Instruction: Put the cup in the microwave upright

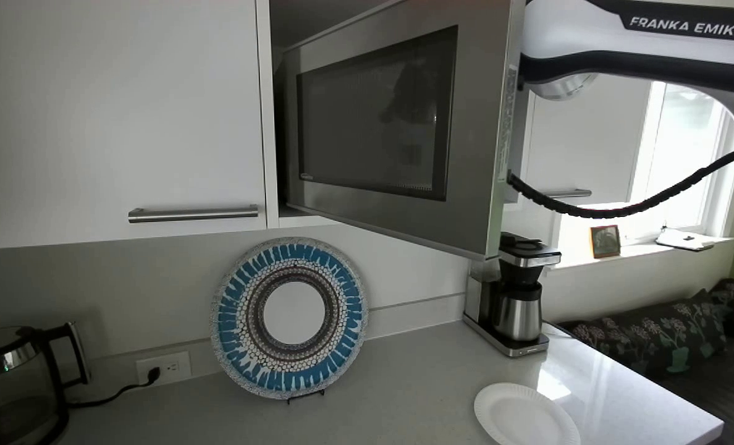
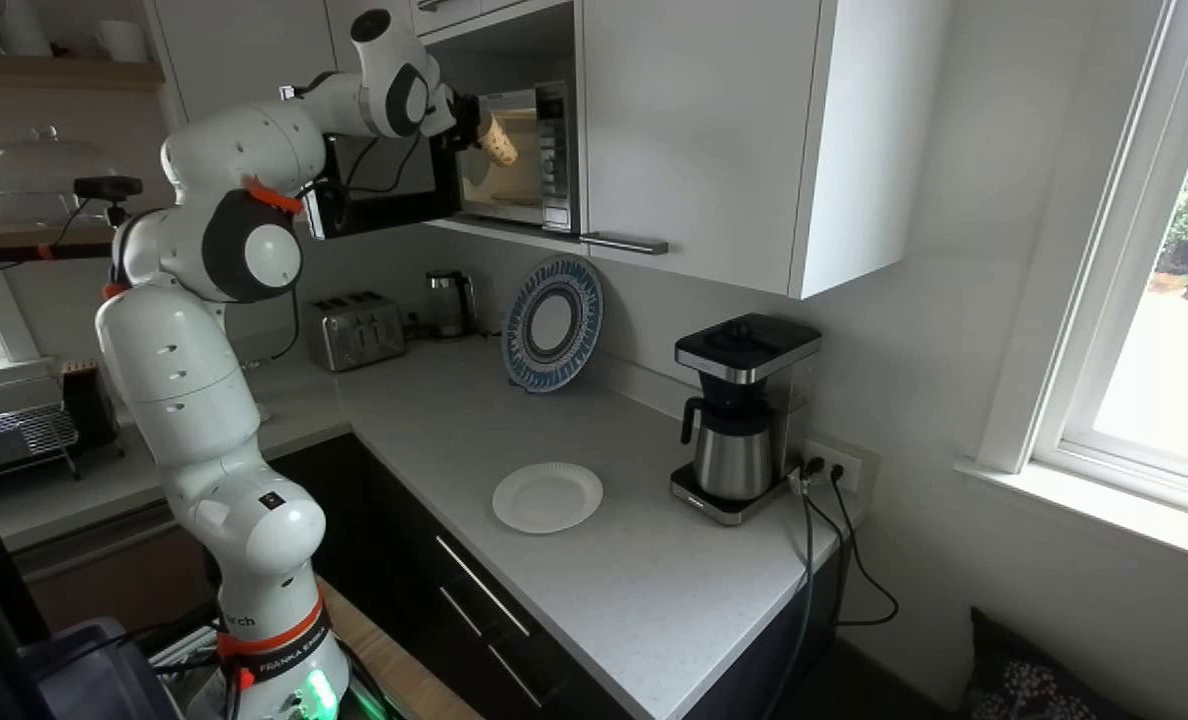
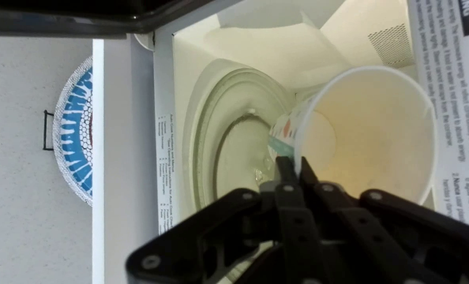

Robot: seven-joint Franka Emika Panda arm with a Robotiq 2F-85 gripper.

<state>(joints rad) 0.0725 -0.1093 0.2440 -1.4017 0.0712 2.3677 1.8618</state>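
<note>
Cup (image 3: 361,134), pale and tapered with a printed outside, hangs at the end of a white, jointed arm (image 2: 179,370), tilted at the mouth of a silver-grey, box-shaped microwave (image 2: 556,150), its base pointing inward. The dark-windowed grey door (image 1: 392,130) stands swung open; a clear, round turntable (image 3: 236,156) lies inside. The black gripper (image 3: 297,167) pinches the cup's rim, its fingertips (image 3: 285,167) nearly together, one inside the cup, one outside.

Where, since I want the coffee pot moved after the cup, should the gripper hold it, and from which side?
Probably by its black handle, coming from the side it points toward: the handle juts out from the round steel pot, while the coffee maker overhangs the top.
</note>
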